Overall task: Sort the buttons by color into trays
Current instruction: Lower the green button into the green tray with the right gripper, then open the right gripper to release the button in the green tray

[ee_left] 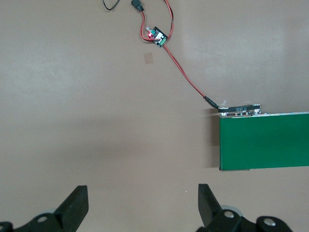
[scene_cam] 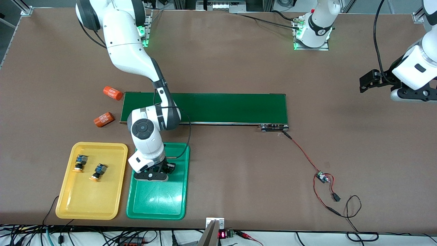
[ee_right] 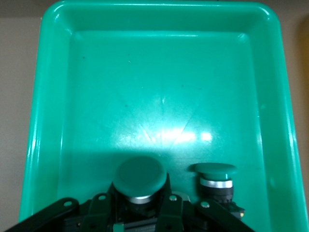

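My right gripper [ee_right: 140,212] is down in the green tray [scene_cam: 177,208], at its end nearest the conveyor belt [scene_cam: 218,107], jaws partly closed around the body of a green-capped button [ee_right: 140,175]. It seems small, light and rigid; the domed cap looks smooth and slippery, so I judge the squarer body under the cap to be the place to hold it. A second green-capped button [ee_right: 215,180] stands just beside it on the tray floor. Only my right wrist view shows these two; from the front, my own wrist hides them. The front view alone shows the two yellow-capped buttons [scene_cam: 79,163] lying in the yellow tray [scene_cam: 68,208]. My left gripper [ee_left: 142,208] waits wide open and empty over bare table at its own end.
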Available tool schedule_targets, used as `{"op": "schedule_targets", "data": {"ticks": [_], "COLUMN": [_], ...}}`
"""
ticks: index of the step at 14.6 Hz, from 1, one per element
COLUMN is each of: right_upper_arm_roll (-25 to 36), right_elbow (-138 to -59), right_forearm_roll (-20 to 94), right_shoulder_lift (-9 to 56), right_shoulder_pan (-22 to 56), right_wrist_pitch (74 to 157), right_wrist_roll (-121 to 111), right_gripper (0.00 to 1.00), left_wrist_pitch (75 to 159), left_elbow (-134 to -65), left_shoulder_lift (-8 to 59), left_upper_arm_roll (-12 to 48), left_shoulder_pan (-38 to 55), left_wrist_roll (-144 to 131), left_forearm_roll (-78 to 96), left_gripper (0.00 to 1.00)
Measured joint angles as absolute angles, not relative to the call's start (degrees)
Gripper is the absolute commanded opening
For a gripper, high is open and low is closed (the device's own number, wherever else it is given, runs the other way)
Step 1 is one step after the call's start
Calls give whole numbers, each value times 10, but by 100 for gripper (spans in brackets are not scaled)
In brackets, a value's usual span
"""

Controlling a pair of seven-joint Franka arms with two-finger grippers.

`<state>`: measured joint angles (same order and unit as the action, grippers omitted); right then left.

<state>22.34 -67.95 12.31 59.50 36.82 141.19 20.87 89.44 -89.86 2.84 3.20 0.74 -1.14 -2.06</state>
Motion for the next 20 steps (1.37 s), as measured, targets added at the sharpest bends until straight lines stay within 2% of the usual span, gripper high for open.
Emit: {"op": "schedule_targets", "data": {"ticks": [4, 7, 15, 20], "right_upper_arm_roll": [221, 222, 285, 318], "right_elbow": [-676, -664, -650, -651], "right_forearm_roll": [140, 147, 147, 147], "right_shoulder_lift": [595, 588, 469, 442], "right_shoulder_pan": [367, 361, 354, 353], "right_wrist_pitch": [1409, 1372, 1163, 1094], "right_wrist_roll": [209, 209, 177, 105], "right_gripper": [100, 100, 100, 100], "left_wrist_pitch": [894, 894, 894, 894], "left_elbow": [-898, -898, -897, -897], "left_shoulder_lift": [28, 28, 28, 28], "left_upper_arm_roll": [36, 39, 39, 39], "left_shoulder_pan": [8, 8, 8, 8], "left_wrist_roll": [-11, -11, -11, -11], "left_forearm_roll": [-21, -21, -21, -21], "left_gripper": [100, 100, 100, 100]}}
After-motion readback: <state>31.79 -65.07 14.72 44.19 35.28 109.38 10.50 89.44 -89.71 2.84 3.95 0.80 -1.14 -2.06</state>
